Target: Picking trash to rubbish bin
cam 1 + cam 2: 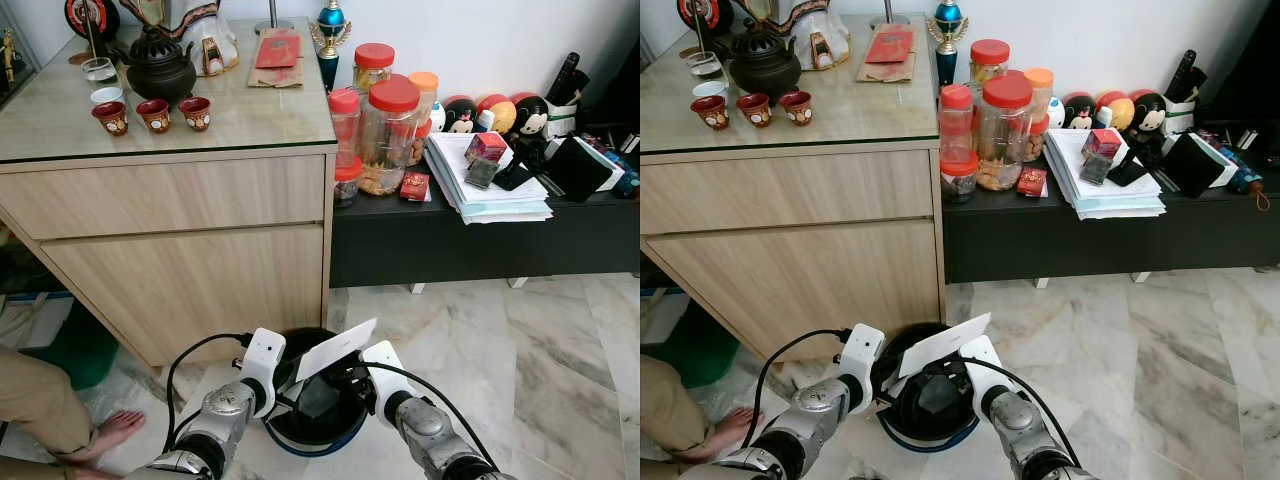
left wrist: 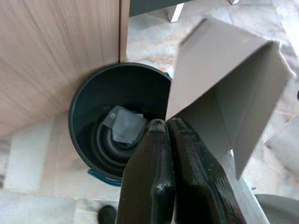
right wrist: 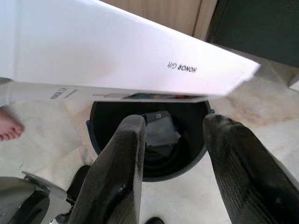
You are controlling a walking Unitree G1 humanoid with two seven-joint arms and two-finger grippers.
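1. The left claw (image 2: 166, 128) was seen with its two black fingers pressed together, the edge of a white box gripped between them, poised above the rim of the rubbish bin (image 2: 81, 93).
2. The right claw (image 3: 173, 135) was held above the same bin with its fingers (image 3: 119, 172) spread wide and nothing between them.
3. A flat white box (image 1: 335, 349) was seen tilted over the mouth of the bin, between the two claws; it was held by the left claw. Small print was carried on its narrow side (image 3: 180, 67).
4. The bin, dark and round with a blue band near its rim, was found standing on the marble floor (image 1: 560, 370), just beside the corner of the wooden cabinet (image 1: 180, 240).
5. Inside the bin a grey crumpled piece of trash (image 2: 124, 123) was seen lying at the bottom.
6. On the glass top of the cabinet, well above the bin, a dark teapot (image 1: 158, 68) and three small red cups (image 1: 153, 115) were set out.
7. Beyond the bin a low black bench (image 1: 470, 235) was seen, loaded with red-lidded jars (image 1: 390, 130) and a stack of papers (image 1: 480, 185).
8. A person's bare foot (image 1: 110, 432) was seen on the floor, near the bin on the robot's left side.
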